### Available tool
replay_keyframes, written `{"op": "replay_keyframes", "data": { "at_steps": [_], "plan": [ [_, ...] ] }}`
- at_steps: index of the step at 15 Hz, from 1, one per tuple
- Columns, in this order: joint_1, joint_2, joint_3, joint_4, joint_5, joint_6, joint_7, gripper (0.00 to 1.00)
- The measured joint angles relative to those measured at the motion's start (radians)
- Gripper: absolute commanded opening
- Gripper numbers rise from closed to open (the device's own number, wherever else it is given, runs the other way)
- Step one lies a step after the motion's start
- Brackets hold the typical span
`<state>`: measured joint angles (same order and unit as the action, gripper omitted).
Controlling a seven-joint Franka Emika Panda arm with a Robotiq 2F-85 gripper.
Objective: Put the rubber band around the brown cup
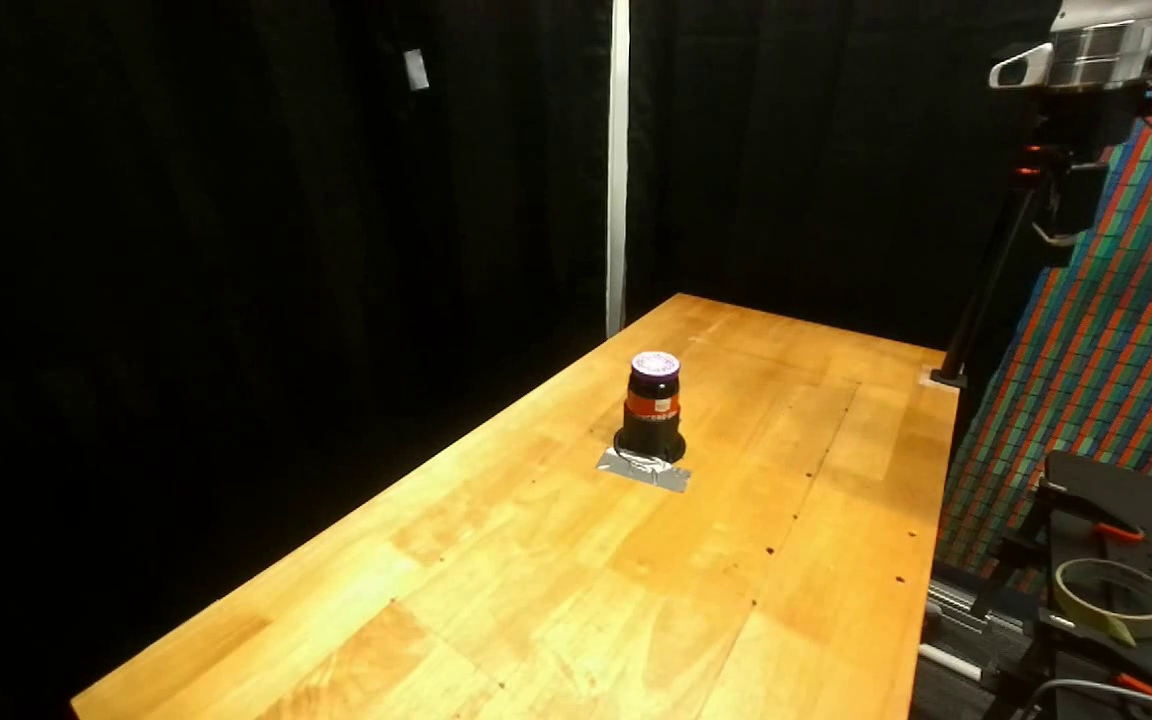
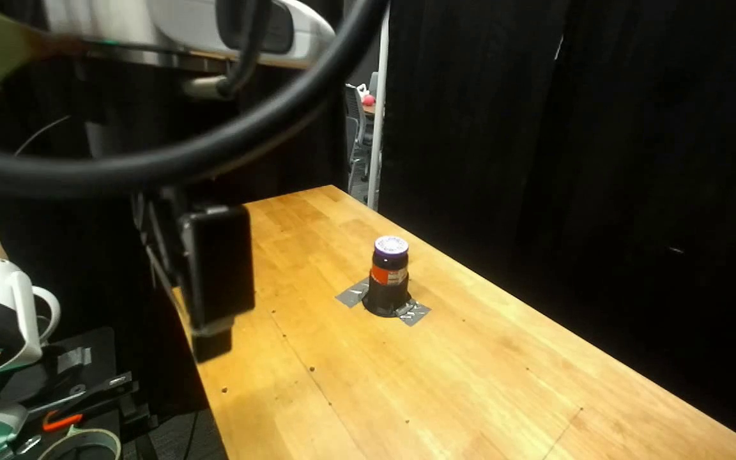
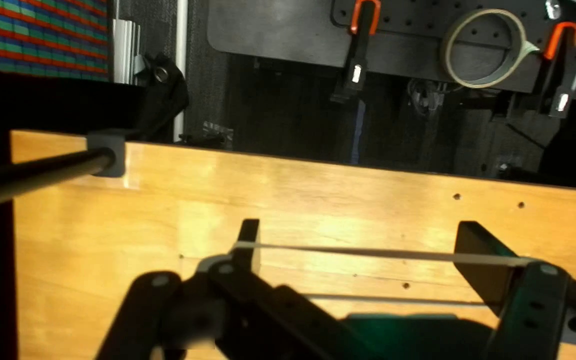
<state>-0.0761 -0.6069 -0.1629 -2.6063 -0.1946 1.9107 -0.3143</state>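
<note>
Lidded brown cup (image 2: 390,268) stands in black holder (image 2: 386,298).

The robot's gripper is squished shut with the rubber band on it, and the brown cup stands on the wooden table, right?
Not quite: the gripper is open, its fingers wide apart in the wrist view. The rubber band is on the gripper, stretched across, and the brown cup stands on the wooden table.

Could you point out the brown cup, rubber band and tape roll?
Brown cup (image 1: 653,407), in an exterior view: its orange middle.
Rubber band (image 3: 408,254), in the wrist view: its upper strand.
Tape roll (image 3: 519,42), in the wrist view: its right side.
</note>
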Motion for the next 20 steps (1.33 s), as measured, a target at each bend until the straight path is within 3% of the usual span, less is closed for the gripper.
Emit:
{"op": "replay_keyframes", "data": {
  "at_steps": [5,10,16,20],
  "plan": [
    [0.161,0.174,0.157,0.097,0.144,0.059,0.132,1.00],
    [0.198,0.443,0.277,0.272,0.122,0.278,0.285,1.00],
    [0.198,0.781,0.288,0.530,-0.030,0.456,0.406,1.00],
    [0.198,0.933,0.260,0.669,-0.036,0.505,0.411,1.00]
  ]
}}
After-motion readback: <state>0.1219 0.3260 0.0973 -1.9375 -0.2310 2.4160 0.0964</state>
